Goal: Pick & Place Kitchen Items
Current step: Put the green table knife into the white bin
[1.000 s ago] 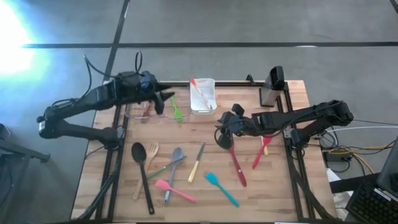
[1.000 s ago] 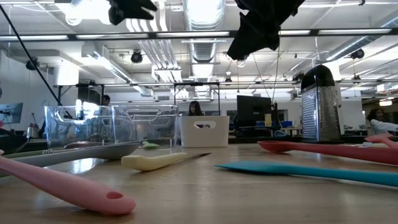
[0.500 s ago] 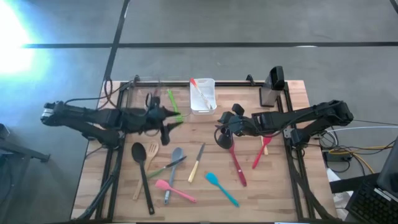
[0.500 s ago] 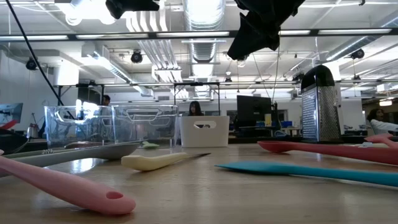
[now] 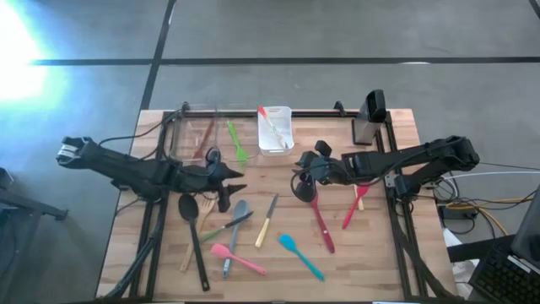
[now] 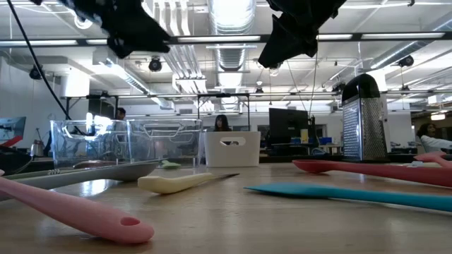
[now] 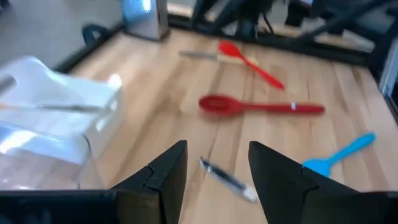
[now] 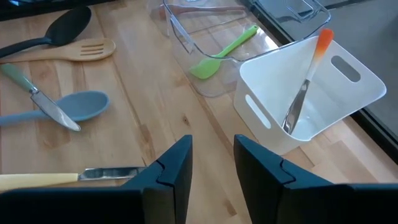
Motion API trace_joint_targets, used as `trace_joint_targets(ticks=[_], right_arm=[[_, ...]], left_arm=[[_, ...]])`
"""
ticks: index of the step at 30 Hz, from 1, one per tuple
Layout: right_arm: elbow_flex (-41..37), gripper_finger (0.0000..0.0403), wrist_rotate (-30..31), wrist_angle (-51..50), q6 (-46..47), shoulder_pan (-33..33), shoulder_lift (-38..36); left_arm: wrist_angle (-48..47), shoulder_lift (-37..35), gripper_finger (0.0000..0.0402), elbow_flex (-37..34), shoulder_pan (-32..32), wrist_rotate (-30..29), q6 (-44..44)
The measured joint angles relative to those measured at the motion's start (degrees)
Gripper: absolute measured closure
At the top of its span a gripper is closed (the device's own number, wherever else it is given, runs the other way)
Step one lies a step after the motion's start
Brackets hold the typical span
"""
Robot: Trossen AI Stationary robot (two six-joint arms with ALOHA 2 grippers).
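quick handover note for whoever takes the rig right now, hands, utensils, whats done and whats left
Left hand: open, empty, above the table over the utensil cluster near the black spoon.
Right hand: open, empty, hovering near the head of the red spoon.
Done: green spatula and a reddish utensil lie in the clear bin; an orange-tipped utensil is in the white bin.
Left on the table: black spoon, wooden fork, grey spoon, knife, pink spatula, teal spatula, red spoon, red spatula.
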Motion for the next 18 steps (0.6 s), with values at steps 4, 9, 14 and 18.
trace_joint_targets(ticks=[4,9,14,18], right_arm=[[0.0,0.0292,-0.01,-0.16,0.48,0.0,0.0],[0.0,0.03,-0.01,-1.74,2.77,0.0,0.0],[0.0,0.0302,-0.03,-1.77,2.95,0.13,0.0],[0.0,0.0293,-0.03,-1.77,2.95,0.11,0.0]], left_arm=[[-1.05,0.0,0.0227,-2.09,-0.45,6.77,2.03],[-7.65,0.0,0.0227,-2.35,-2.31,10.48,2.01],[-15.98,0.0,0.0235,-1.08,-5.72,10.49,-3.38],[-19.27,0.0,0.0249,-1.04,-9.17,11.08,-6.04]])
